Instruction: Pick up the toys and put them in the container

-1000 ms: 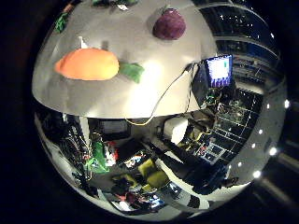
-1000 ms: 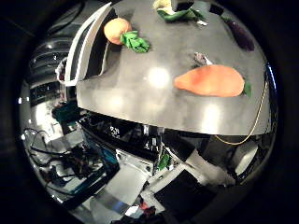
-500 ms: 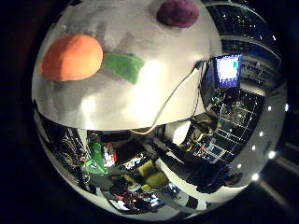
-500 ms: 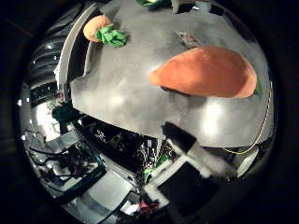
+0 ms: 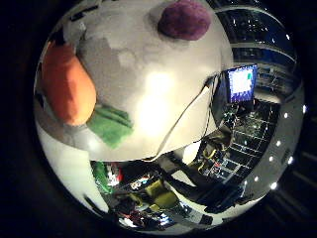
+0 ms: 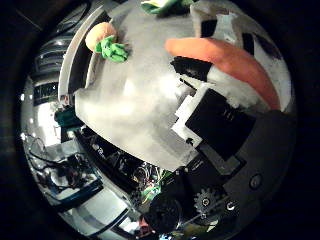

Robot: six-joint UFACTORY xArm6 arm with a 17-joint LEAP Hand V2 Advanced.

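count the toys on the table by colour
orange with green leaves: 2, the big carrot toy close to the hand and a smaller round toy near the table's edge
purple: 1, a round toy
green and pale, only partly in view: 1
total: 4

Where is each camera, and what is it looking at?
Little finger side palm view: on the palm, looking at the table, with the carrot close and a purple toy farther off; parts of the hand show at the left.
Thumb side palm view: on the palm's thumb side, looking along the table to a small orange toy; the hand reaches in.
Both show the carrot and table.
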